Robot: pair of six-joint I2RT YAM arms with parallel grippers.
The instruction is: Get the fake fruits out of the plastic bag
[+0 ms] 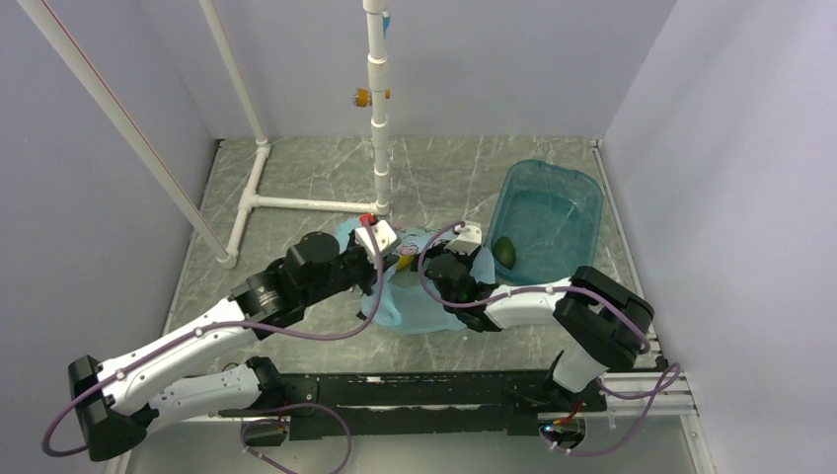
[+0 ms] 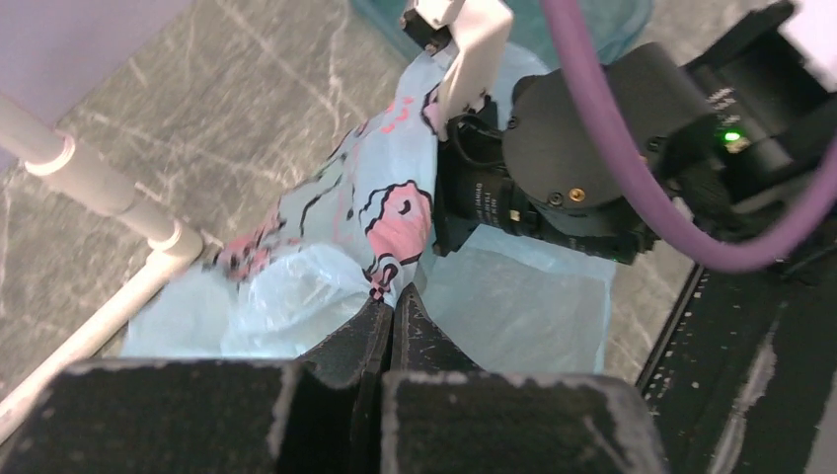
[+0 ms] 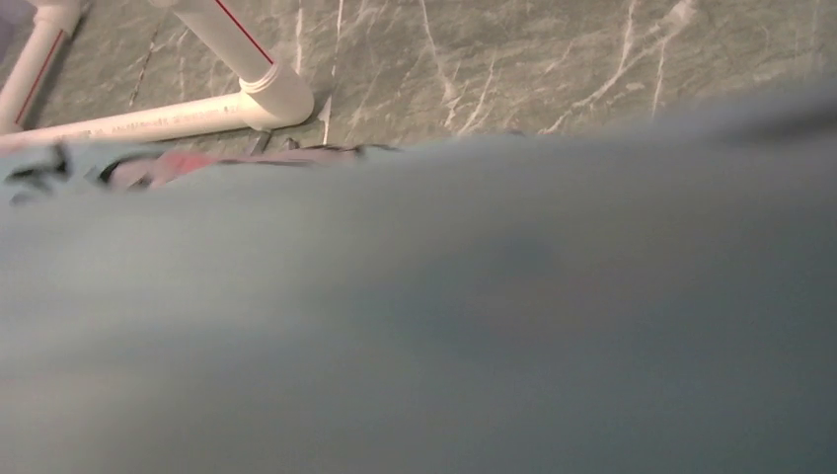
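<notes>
Clamps the left gripper [image 2: 395, 308] on a raised fold of the plastic bag [image 2: 326, 247], fingers [image 2: 360, 336] pressed together with the thin blue film caught between them. Cannot tell the state of the right gripper [image 1: 462, 243]: gets only blurred blue film across the right wrist view, with no fingers showing. Finds the bag crumpled on the table [image 1: 296, 178] between the two wrists, just beside the teal tub [image 1: 577, 197], with the dark green fruit [image 1: 504, 250] already lying in that tub and a speck of what is probably the yellow-orange fruit [image 1: 405, 263] showing at the bag between the grippers. Shows no sign of the bright green apple, presumably hidden in the folds. Risks a slip or a tear from here: could lose so slick a film from a narrow pinch under any sharp pull, or rip it, and could tip a loose fruit out to roll across the table. Risks also a knock between wrists set this close, and blind groping on the right while film covers that lens. Reaches the left arm long and low from the near left corner, wrist angled toward the centre. Folds the right arm back from its base, forearm running left, gripper at the bag's far right part.
</notes>
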